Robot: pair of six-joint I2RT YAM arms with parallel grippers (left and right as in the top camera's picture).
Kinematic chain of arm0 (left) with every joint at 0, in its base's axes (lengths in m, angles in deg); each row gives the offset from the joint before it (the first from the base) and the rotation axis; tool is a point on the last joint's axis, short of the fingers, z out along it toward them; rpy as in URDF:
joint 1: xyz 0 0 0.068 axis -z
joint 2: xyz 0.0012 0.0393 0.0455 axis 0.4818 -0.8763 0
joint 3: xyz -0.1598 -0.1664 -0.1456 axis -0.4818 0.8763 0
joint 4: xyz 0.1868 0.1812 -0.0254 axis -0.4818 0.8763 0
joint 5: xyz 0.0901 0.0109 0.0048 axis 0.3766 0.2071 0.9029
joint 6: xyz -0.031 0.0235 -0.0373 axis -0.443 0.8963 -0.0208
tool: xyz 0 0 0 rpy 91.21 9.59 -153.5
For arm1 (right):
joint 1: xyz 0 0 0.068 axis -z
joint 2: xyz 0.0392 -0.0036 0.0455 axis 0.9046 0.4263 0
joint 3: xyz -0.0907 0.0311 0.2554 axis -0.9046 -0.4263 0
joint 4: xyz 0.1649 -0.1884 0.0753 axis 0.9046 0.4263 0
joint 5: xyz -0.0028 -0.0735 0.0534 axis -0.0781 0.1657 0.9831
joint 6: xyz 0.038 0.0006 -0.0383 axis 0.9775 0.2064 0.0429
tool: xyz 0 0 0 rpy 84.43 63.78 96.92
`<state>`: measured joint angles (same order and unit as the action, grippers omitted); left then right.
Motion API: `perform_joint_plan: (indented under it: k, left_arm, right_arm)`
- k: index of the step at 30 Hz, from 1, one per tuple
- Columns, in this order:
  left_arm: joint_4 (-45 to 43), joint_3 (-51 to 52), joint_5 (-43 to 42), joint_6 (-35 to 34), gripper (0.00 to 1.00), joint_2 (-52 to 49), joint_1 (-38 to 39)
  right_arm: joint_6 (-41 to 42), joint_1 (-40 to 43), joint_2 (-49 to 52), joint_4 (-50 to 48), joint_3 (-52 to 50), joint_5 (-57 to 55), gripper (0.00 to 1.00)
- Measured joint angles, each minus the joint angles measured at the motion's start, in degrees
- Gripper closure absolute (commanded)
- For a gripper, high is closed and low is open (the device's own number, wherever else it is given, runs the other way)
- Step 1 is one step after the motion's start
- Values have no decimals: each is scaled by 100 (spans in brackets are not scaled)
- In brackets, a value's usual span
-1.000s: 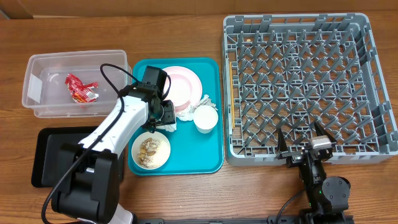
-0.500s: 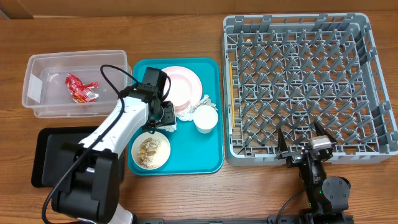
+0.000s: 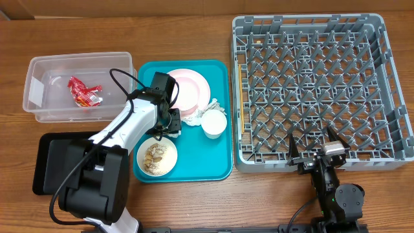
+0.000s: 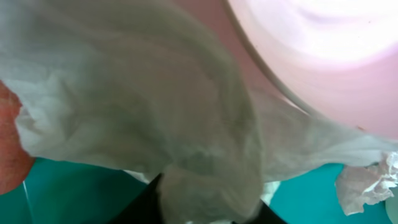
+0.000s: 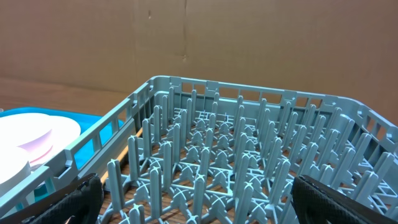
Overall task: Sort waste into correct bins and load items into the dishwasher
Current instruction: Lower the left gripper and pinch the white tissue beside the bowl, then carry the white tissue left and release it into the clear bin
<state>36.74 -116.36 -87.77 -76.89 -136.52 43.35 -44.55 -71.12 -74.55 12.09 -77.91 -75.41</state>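
Note:
My left gripper (image 3: 173,122) is down on the teal tray (image 3: 220,165), closing on a crumpled white napkin (image 3: 193,118) at the edge of the pink plate (image 3: 191,87). In the left wrist view the napkin (image 4: 155,112) fills the frame and bunches between the fingertips (image 4: 208,211), with the plate (image 4: 323,68) behind it. A white cup (image 3: 213,123) and a bowl of food scraps (image 3: 157,157) sit on the tray. My right gripper (image 3: 315,147) is open and empty at the near edge of the grey dish rack (image 3: 310,84); its fingers (image 5: 208,202) frame the rack's pegs (image 5: 249,162).
A clear plastic bin (image 3: 39,97) holding a red wrapper (image 3: 85,92) stands at the left. A black tray (image 3: 52,162) lies in front of it. The rack holds no dishes. Bare wooden table lies along the front.
My left gripper has shifted slightly down at the napkin. The right arm has not moved.

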Motion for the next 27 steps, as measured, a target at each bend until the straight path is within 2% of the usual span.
perform_joint_plan:
  k: [1,2,6,10,14,19,24,27]
  left_arm:
    - [2,0,2,0,78,0,0]
    - [17,2,24,-7,96,0,0]
    - [199,-9,98,52,96,0,0]
    - [890,-341,142,111,96,-2,0]
    - [1493,-1263,170,114,96,-2,0]
    - [2166,-2924,341,136,96,-4,0]
    - [2367,-3816,723,149,96,2,-24]
    - [2284,-3917,868,153,96,2,-138]
  right_arm:
    - [-2,-2,0,2,0,-2,0]
    - [-7,-2,0,2,0,0,0]
    - [-4,0,0,0,0,0,0]
    - [-4,-2,0,4,0,-2,0]
    - [-2,0,-2,2,0,-2,0]
    - [-4,-2,-2,0,0,-2,0]
    - [-2,-2,0,-2,0,-2,0]
    - [0,0,0,0,0,-2,0]
